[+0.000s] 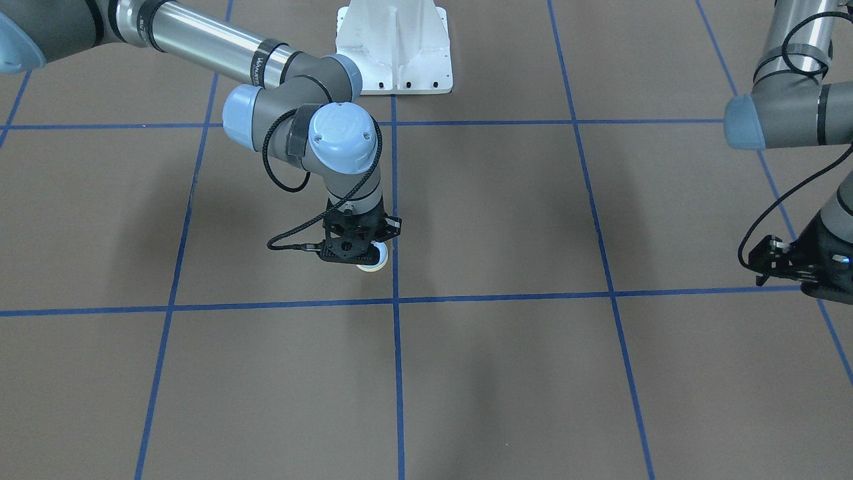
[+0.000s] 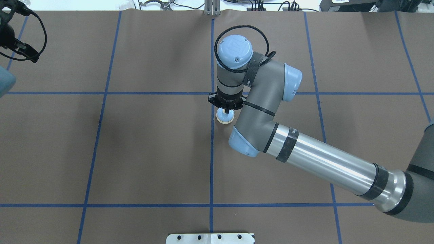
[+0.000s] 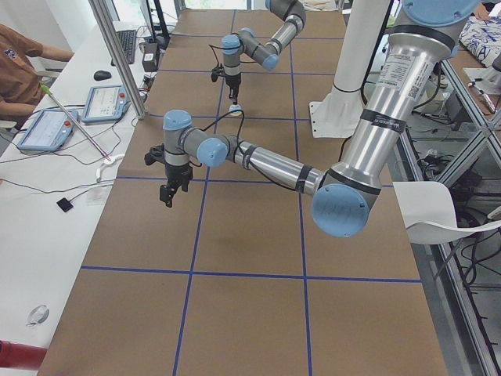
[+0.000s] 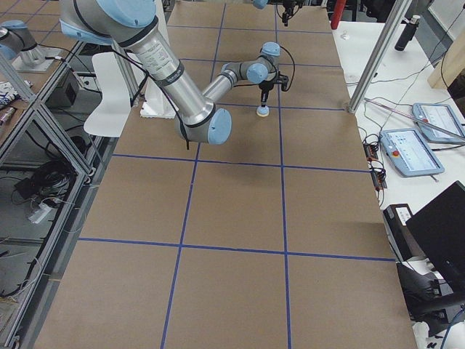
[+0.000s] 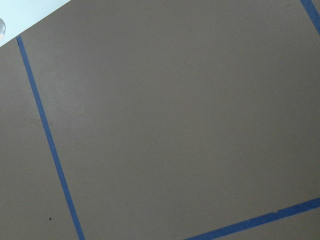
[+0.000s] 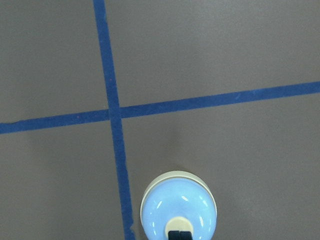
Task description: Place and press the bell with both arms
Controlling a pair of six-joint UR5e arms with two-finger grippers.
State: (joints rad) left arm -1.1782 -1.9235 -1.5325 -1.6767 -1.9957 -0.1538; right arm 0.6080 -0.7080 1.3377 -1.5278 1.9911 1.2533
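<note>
**Since the bell (image 6: 179, 210) already sits on the bench (image 2: 152, 152), press straight down**

While the right arm (image 2: 257, 101) stands upright over the bell, its jaws are closed together, with the fingertips (image 6: 174, 235) on the cream button (image 6: 179, 223). Whether they push or merely touch, I cannot tell. The bell lies just beside the blue tape line (image 6: 117, 165), on the robot's right of it, near a crossing. A good press, to my mind, goes plumb through the button's centre, short and light, since an off-centre push could slide or tip the dome. A clean lift afterwards should let it ring. The left arm (image 1: 786, 120) hangs well apart near the bench's edge, its jaws seemingly parted and empty
</note>
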